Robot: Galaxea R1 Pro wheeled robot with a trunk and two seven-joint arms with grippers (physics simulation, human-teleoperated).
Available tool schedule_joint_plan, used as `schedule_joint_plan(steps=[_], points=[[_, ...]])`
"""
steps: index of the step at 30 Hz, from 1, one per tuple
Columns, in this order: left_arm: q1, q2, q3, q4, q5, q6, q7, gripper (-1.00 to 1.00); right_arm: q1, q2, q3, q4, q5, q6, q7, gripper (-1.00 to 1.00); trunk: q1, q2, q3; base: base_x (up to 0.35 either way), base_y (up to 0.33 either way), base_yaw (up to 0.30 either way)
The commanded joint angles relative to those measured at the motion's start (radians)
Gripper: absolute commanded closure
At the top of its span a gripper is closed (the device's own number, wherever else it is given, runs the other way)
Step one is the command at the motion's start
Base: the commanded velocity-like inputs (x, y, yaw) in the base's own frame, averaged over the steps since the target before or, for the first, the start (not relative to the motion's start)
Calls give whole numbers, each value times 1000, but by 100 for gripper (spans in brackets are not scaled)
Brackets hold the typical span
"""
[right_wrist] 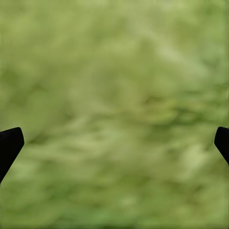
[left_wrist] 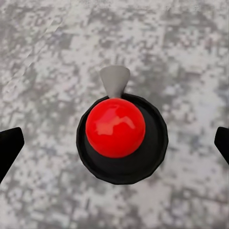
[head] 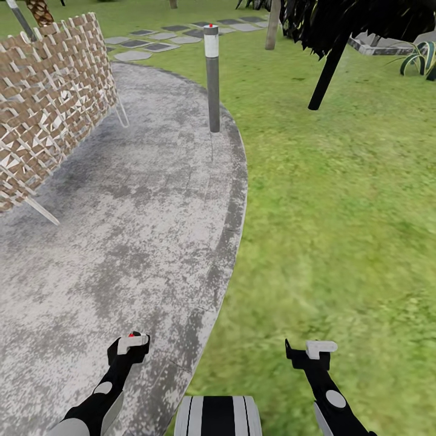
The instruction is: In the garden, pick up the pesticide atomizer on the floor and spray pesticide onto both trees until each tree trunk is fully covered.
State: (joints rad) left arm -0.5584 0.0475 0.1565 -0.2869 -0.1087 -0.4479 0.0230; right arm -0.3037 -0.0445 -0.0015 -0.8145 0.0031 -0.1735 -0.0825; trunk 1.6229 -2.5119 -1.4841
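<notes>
The pesticide atomizer [left_wrist: 121,138] stands on the grey concrete floor [head: 121,230], and the left wrist view looks straight down on it. I see its round black cap, a glossy red ball and a small grey nozzle. My left gripper [left_wrist: 114,148] hangs open right above it, with its black fingertips [left_wrist: 9,148] wide on either side and not touching. In the head view just a red speck [head: 131,334] peeks out beside the left gripper [head: 128,348]. My right gripper [head: 312,354] is open over the lawn [right_wrist: 114,95], empty. A tan-grey tree trunk [head: 273,24] rises far ahead.
A tall slim dark-grey post [head: 212,79] with a pale band and red-dotted top stands at the paving's curved edge. A woven wicker seat [head: 48,103] stands to the left. Lawn [head: 339,212] spreads right, with a black leaning trunk [head: 328,72], stepping slabs [head: 157,45] and a striped plant [head: 418,57].
</notes>
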Motion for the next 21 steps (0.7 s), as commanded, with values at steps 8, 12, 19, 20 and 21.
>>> schedule_joint_plan(steps=[8, 12, 19, 20, 21], points=[[0, 0, 0, 0, 0, 0, 0, -100, 0, 0, 0, 0, 0, 0, 0, -100, 0, 0, 0, 0, 0, 0], [0, 0, 0, 0, 0, 0, 0, -100, 0, 0, 0, 0, 0, 0, 0, -100, 0, 0, 0, 0, 0, 72], [0, 0, 1, 0, 0, 0, 0, -100, 0, 0, 0, 0, 0, 0, 0, -100, 0, 0, 0, 0, 0, 33], [0, 0, 1, 0, 0, 0, 0, -100, 0, 0, 0, 0, 0, 0, 0, -100, 0, 0, 0, 0, 0, 4], [0, 0, 1, 0, 1, 0, 0, -100, 0, 0, 0, 0, 0, 0, 0, -100, 0, 0, 0, 0, 0, 2]])
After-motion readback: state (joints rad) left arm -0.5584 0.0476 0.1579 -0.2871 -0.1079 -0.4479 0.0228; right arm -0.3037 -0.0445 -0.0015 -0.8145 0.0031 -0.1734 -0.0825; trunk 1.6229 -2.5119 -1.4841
